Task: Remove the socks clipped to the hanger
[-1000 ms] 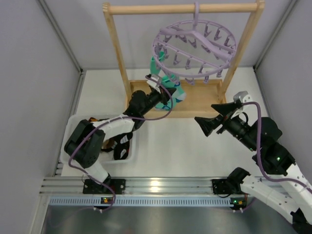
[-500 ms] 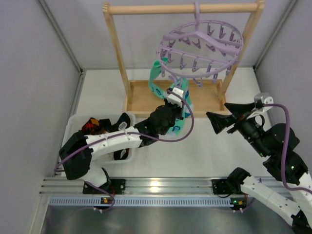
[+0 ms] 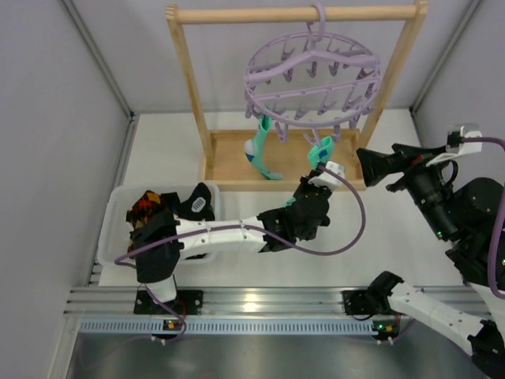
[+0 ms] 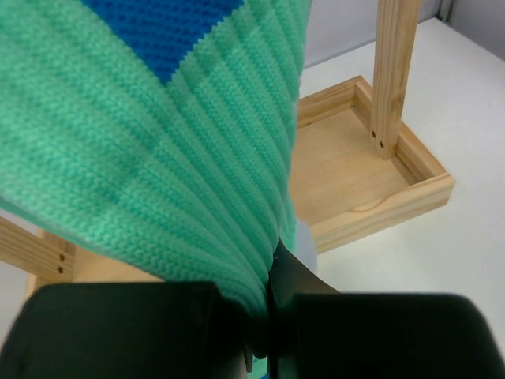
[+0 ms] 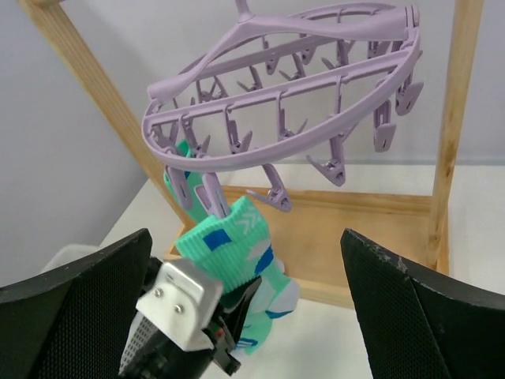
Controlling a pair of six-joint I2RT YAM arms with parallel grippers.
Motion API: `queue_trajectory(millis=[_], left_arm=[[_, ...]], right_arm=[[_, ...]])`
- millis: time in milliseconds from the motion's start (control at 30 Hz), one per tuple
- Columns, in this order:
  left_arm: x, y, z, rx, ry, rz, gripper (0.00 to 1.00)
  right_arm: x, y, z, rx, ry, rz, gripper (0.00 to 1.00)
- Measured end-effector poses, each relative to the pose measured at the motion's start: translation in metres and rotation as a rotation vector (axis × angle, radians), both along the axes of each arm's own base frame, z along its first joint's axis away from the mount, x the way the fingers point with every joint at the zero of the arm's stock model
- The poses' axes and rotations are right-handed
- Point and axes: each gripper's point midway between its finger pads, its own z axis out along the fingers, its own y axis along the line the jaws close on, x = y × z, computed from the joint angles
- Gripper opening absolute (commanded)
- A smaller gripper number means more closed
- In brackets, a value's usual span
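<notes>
A: White tabletop, grey walls. Wooden rack at the back, lavender hanger hooked on its bar.
B: Left gripper?
A: Pinching a mint-green sock just under the pegs. Can't tell if a peg still grips it. Second mint sock clipped at the hanger's left.
B: Right gripper?
A: Spread wide, holding nothing, beside the rack. Other socks in the bin.
</notes>
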Motion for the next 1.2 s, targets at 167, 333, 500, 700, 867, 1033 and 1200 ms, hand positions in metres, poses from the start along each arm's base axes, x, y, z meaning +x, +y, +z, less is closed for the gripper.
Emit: queue_trajectory(millis=[167, 333, 500, 700, 867, 1033, 1200], left_arm=[[0.012, -0.013, -0.010, 0.106, -0.029, 0.089, 0.00], [0.027, -0.030, -0.031, 0.223, -0.047, 0.162, 0.00], [0.033, -0.037, -0.042, 0.300, -0.057, 0.200, 0.00], [0.035, -0.038, -0.037, 0.321, -0.067, 0.212, 0.00], [0.036, -0.038, -0.033, 0.321, -0.071, 0.214, 0.00], [0.036, -0.038, -0.032, 0.328, -0.073, 0.215, 0.00], [0.036, -0.038, -0.031, 0.328, -0.073, 0.214, 0.00]], right_arm=[[0.018, 0.006, 0.015, -0.053, 0.043, -0.039, 0.95], [0.051, 0.031, 0.018, -0.142, 0.117, -0.047, 0.83], [0.088, 0.053, -0.020, -0.302, 0.248, -0.081, 0.77], [0.100, 0.065, -0.065, -0.488, 0.355, -0.086, 0.74], [0.095, 0.073, -0.063, -0.548, 0.323, -0.072, 0.72], [0.107, 0.072, -0.067, -0.628, 0.323, -0.136, 0.69], [0.116, 0.076, -0.079, -0.715, 0.334, -0.173, 0.68]])
